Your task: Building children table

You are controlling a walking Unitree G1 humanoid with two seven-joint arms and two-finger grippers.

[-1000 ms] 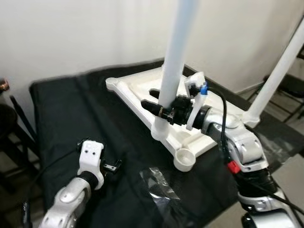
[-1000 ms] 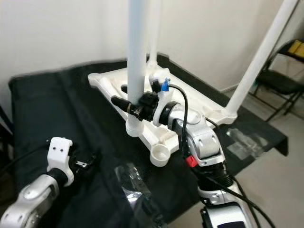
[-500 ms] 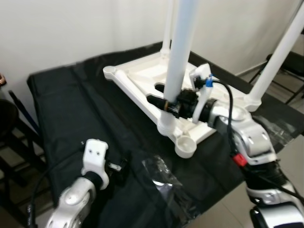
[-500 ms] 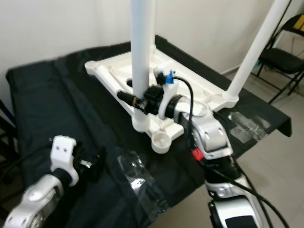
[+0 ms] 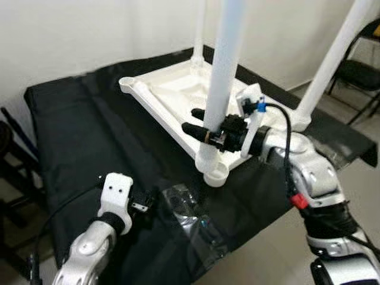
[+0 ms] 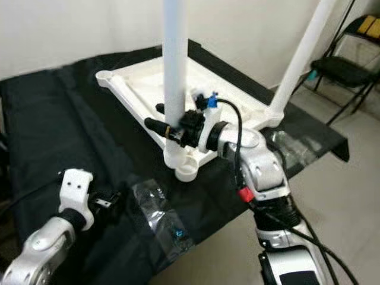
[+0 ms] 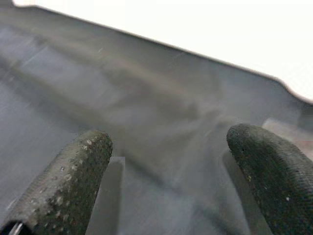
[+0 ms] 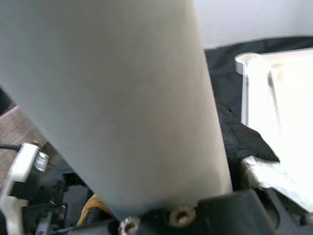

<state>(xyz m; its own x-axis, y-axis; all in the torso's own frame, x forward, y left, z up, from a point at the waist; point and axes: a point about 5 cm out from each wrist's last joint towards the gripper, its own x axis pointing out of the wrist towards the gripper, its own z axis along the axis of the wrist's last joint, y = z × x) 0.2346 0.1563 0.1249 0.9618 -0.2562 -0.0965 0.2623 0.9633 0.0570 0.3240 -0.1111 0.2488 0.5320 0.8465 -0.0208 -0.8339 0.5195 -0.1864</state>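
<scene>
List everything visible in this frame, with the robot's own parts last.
Table top: one, white, upside down on the black cloth.
Table legs: three, white, two standing up from the top's corners, the nearest held beside an empty corner socket.
Black cloth: one, covering the work surface.
Plastic bags: two, clear, one on the cloth's near edge, one right of the table top.
Folding chair: one, black, far right.
Right gripper: shut on the nearest leg, low down.
Left gripper: open, over the cloth.

The top of the near table leg (image 5: 224, 71) runs off the upper edge, as do the two legs behind it, the right gripper (image 5: 202, 126) has one finger tucked behind that leg (its grip unreadable), and the folding chair (image 6: 350, 65) far right is cut by the frame.
</scene>
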